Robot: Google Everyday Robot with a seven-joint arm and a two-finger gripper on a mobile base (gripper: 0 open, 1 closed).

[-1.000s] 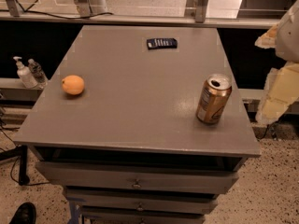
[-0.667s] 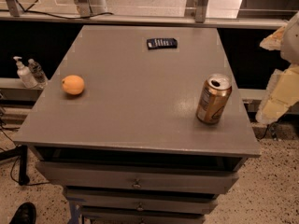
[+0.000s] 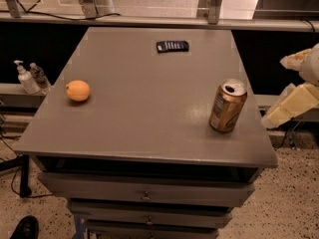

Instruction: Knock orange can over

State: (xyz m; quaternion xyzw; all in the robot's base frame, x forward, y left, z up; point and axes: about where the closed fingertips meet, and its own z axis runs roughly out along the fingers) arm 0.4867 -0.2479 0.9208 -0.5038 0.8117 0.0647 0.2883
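Standing upright, the orange can (image 3: 228,106) is near the gripper's (image 3: 274,92) parted fingers (image 3: 291,106) (untouched).

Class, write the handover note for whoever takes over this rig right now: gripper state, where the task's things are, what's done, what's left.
Gripper: at the right edge of the view, off the table's right side, level with the orange can and not touching it.
Orange can: upright near the table's front right corner, opening facing up.
Done: nothing yet, the can stands.
Left: bring the gripper in, probably from the right, and push the can over.
Leave alone: the orange fruit at the left and the small dark device at the back.
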